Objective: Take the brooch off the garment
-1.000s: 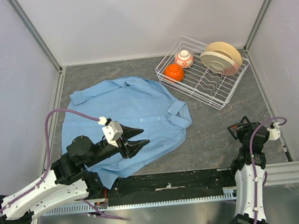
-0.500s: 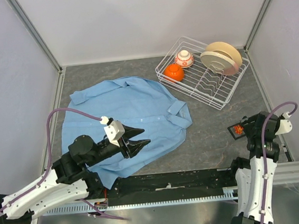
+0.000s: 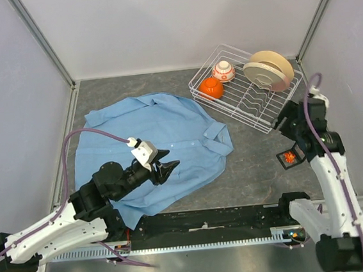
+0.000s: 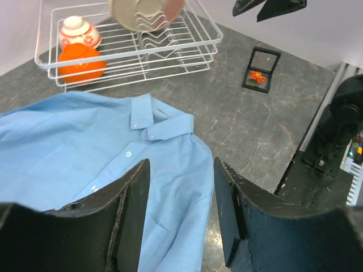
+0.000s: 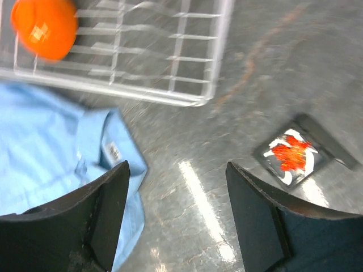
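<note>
Item: brooch (image 5: 291, 152), in tray (image 5: 326, 141) on near side of right pincer (image 5: 176, 170), gaping, empty. Likely light, rigid, small; pinch edges. Also: left pincer (image 4: 181, 164) gaping, empty, over shirt (image 4: 68, 147).

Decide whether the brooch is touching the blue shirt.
Apart. The top view shows the brooch lying in a small black tray, with a stretch of bare grey table between it and the shirt.

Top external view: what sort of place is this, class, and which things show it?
Probably a robot test cell, not a home: white walls and metal framing enclose a grey table, the left arm and right arm are bolted at its near edge, and a shirt and dish rack serve as props.
</note>
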`<act>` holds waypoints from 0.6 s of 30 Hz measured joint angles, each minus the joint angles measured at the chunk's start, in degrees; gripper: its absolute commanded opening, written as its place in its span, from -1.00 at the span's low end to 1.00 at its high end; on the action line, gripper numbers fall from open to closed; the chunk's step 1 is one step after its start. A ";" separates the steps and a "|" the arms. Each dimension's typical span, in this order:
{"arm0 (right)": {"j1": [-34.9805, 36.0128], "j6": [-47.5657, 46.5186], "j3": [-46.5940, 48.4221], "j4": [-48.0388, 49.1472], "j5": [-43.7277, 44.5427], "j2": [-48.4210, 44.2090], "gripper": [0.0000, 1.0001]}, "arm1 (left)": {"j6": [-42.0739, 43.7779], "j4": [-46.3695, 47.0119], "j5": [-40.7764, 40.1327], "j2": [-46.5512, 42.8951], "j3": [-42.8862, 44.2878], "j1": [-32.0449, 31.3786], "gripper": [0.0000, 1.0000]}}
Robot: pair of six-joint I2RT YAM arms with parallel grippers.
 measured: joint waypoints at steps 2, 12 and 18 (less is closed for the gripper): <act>7.04 -2.12 2.34 1.29 1.36 3.80 0.55 | -0.59 -0.52 -2.32 -0.28 0.00 0.00 0.12; 32.79 -12.11 13.11 -0.44 5.95 11.80 0.96 | -13.40 -3.32 -12.22 -10.38 1.88 0.00 0.16; 33.40 -18.16 21.90 0.79 7.67 5.11 0.96 | -14.34 -4.81 -14.56 -10.43 17.49 0.00 0.28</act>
